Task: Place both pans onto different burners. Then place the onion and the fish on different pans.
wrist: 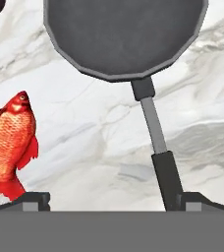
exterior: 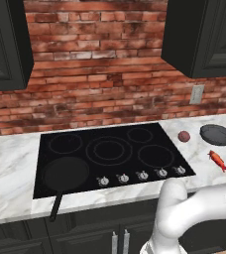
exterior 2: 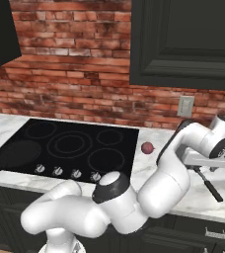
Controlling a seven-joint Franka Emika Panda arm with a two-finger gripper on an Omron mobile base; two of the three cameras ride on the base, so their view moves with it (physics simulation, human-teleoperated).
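Glossy black glass cooktop (exterior: 110, 154): the larger matte black frying pan (exterior: 65, 173) sits on its near-left ring burner (exterior: 60, 171). On the white marble counter (exterior: 11, 168) to the right lie the smaller greyish-black pan (wrist: 126, 34), the slender orange-red fish (wrist: 12, 140) and the small maroon onion (exterior: 184, 136). The gripper (wrist: 114, 201) hangs above the smaller pan's handle, jaws fully spread, holding nothing.

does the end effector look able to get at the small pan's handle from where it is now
Probably yes. In the hand view the open end effector hangs over the marble counter, and the smaller pan has its handle running toward the right fingertip. The fish lies off to the side, leaving the way free.
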